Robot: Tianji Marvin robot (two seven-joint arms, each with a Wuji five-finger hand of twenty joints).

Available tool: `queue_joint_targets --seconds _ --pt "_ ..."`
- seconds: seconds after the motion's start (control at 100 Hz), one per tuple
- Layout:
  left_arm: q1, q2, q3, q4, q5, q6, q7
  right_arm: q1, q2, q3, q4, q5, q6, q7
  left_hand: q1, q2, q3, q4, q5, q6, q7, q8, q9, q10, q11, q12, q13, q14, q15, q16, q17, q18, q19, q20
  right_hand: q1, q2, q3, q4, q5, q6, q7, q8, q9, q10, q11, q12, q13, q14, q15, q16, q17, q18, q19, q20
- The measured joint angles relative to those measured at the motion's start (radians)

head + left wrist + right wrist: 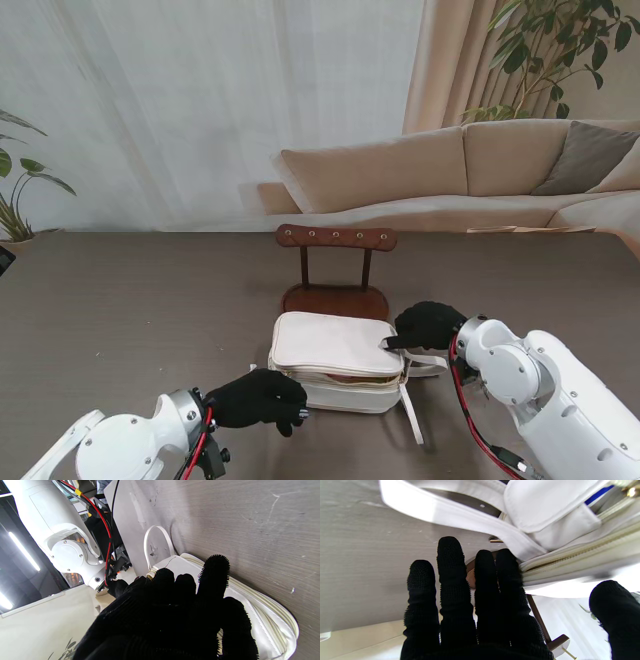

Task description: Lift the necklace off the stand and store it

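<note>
We cannot see the necklace; the wooden stand (336, 240) behind the white bag (335, 345) looks bare. Our right hand (428, 325) pinches the bag's far-right edge, shown by the wrist view. Our left hand (262, 399) is curled at the near-left corner; its grasp is unclear.

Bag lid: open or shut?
Partly open. The white bag shows a dark gap under its lid on my side; the right robot hand holds the lid's edge.

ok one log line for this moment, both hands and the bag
left hand: fingers curled by white bag | right hand: at bag's far right corner | wooden stand: no necklace visible
</note>
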Motion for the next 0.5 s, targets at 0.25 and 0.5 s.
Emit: queue_joint_targets --seconds 0.25,0.5 --pt "0.040 -0.002 -0.034 -0.014 0.027 -0.007 0.019 0.028 0.004 -0.085 0.027 0.120 -0.018 -0.001 0.000 0.000 0.000 0.000 0.000 -0.001 0.000 0.000 0.000 -0.001 0.000 0.000 0.000 0.000 0.000 0.000 0.000 0.000 0.000 0.000 0.000 0.002 0.056 0.000 0.006 0.003 0.000 0.013 0.010 0.001 -0.001 0.011 0.000 0.000 0.000 0.002 0.000 0.000 0.001 0.000" --pt "0.082 -0.006 -0.083 -0.034 0.059 -0.003 0.032 0.040 -0.003 -0.152 0.030 0.159 -0.020 -0.028 0.000 0.000 -0.002 0.000 0.000 -0.003 0.000 0.000 0.009 -0.005 0.000 0.000 0.000 -0.002 0.000 0.000 0.000 -0.001 0.001 0.000 0.001 0.002 0.101 0.000 0.018 0.011 0.013 0.023 0.018 0.002 -0.001 0.012 0.000 0.001 0.000 0.006 0.000 0.000 0.013 0.000"
